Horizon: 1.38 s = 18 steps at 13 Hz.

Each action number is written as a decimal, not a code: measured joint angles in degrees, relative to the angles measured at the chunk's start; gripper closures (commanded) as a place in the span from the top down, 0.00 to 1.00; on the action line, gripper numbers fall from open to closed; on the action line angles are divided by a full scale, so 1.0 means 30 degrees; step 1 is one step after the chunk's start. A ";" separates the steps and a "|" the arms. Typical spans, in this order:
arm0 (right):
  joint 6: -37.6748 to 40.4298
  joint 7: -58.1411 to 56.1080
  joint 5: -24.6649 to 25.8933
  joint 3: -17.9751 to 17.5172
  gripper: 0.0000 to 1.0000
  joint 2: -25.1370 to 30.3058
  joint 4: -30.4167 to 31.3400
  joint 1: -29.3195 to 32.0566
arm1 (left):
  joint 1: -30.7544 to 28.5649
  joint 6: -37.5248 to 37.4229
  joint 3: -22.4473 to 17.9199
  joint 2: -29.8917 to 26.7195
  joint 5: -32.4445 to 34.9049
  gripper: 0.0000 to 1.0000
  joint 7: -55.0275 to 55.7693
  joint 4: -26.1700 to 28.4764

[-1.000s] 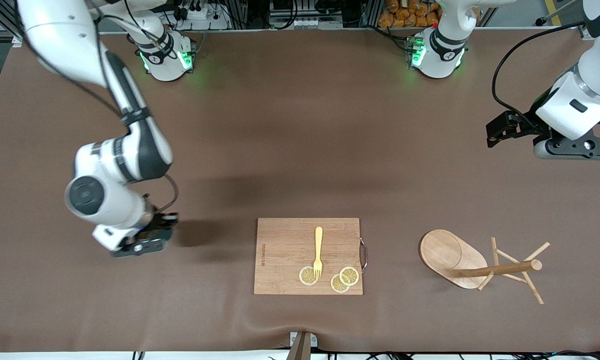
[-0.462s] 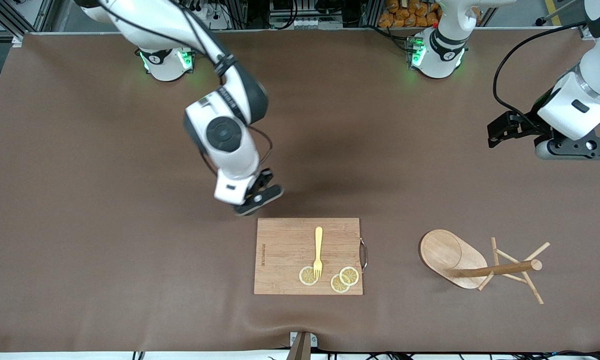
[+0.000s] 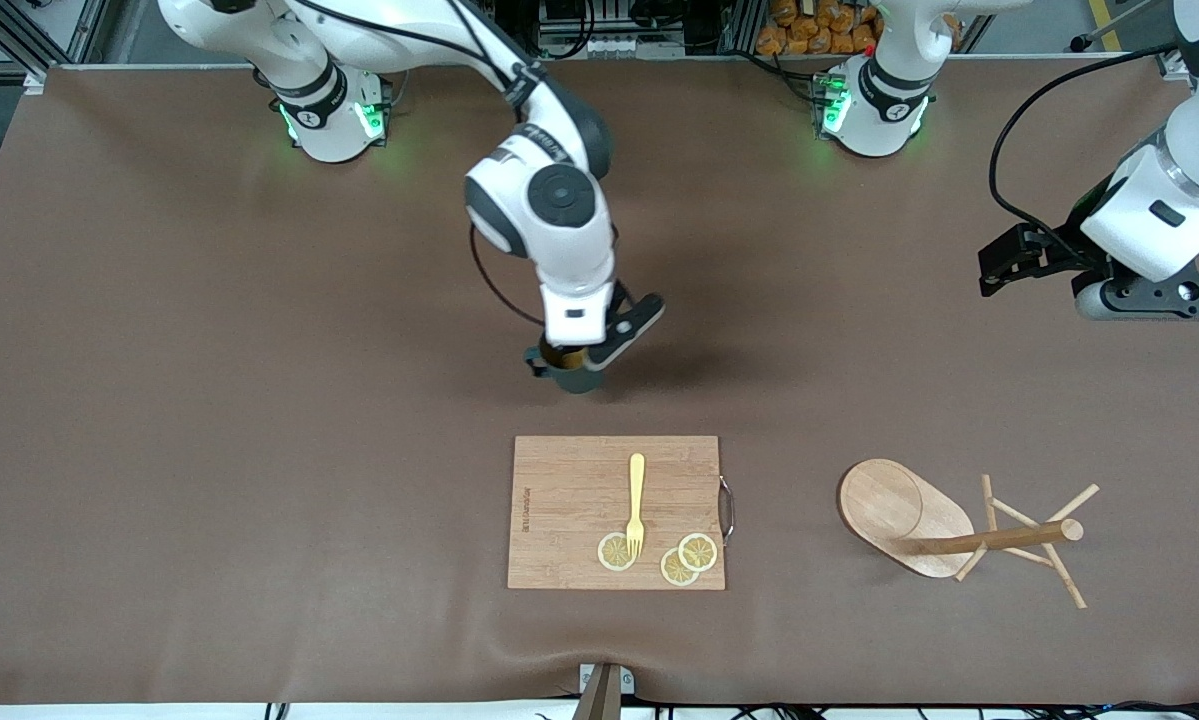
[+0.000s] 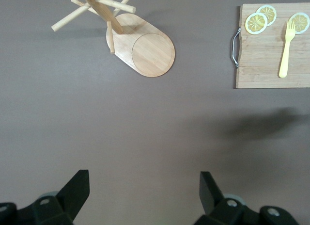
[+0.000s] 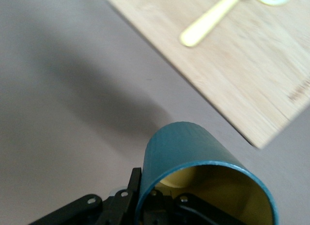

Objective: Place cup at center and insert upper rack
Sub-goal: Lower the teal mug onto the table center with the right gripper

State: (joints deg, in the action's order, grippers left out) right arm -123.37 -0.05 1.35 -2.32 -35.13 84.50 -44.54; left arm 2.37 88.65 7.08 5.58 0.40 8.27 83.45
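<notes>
My right gripper is shut on the rim of the dark teal cup, one finger outside and one inside, and holds it low over the middle of the table. In the right wrist view the cup shows its yellowish inside, held by that gripper. The upper rack, a light wooden mug tree, stands upright toward the left arm's end; the left wrist view shows its oval base. My left gripper waits open and empty, high above the table.
A rectangular wooden cutting board lies nearer the camera than the cup, with a yellow fork and lemon slices on it. The board also shows in the right wrist view and the left wrist view.
My right arm has swung from the right arm's end of the table to the middle, carrying the cup. The left arm has barely moved.
</notes>
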 measured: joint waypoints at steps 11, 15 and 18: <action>-0.0648 0.0567 -0.0036 0.0013 0.00 -0.2162 -0.0767 -0.2350 | -0.0026 0.0001 0.0009 0.0001 0.0000 1.00 0.0000 0.0008; -0.0649 0.1298 -0.0025 0.0018 0.00 -0.2689 -0.0767 -0.3278 | -0.0061 0.0000 -0.0016 0.0006 0.0000 1.00 0.0000 0.0049; -0.0639 0.1842 -0.0012 0.0059 0.00 -0.2923 -0.0769 -0.3559 | -0.0081 0.0000 -0.0069 0.0023 0.0000 1.00 -0.0001 0.0101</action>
State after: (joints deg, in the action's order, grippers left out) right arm -125.28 5.48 1.31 -2.14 -43.90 82.20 -55.21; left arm 2.13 88.65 6.88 5.65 0.40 8.26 83.75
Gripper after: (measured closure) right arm 0.960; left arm 0.000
